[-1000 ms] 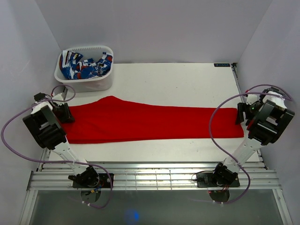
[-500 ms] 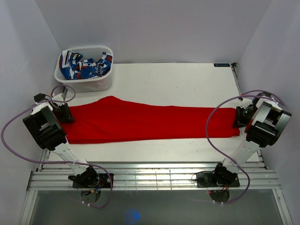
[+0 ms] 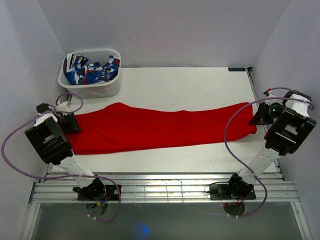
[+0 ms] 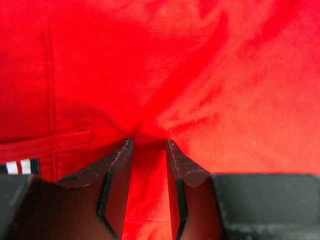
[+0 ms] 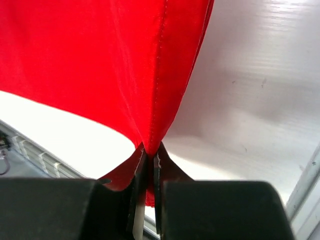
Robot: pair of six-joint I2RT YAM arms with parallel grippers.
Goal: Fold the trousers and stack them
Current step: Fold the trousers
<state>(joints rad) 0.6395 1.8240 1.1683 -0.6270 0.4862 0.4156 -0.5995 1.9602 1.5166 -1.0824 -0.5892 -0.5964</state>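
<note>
Trousers (image 3: pixel 150 127) lie stretched across table (image 3: pixel 200 85), 9 to 3 o'clock. Left gripper (image 4: pixel 147 144) at 9 o'clock, part open over waist fabric. Right gripper (image 5: pixel 149 150) at 3 o'clock, pressed tight on leg hem, hem lifted off tabletop. Basket (image 3: pixel 95 89) with patterned cloth (image 3: pixel 90 70) at 11 o'clock.

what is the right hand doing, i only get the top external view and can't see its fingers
Observer: Right hand is shut on a pinched, stitched edge of the bright red soft-fabric trousers.
Operator: and the left hand
Observer: Left hand is part open at the trousers, with nothing clamped in it.
Operator: any marker near it
Observer: A small striped label shows just beside that hand.
</note>
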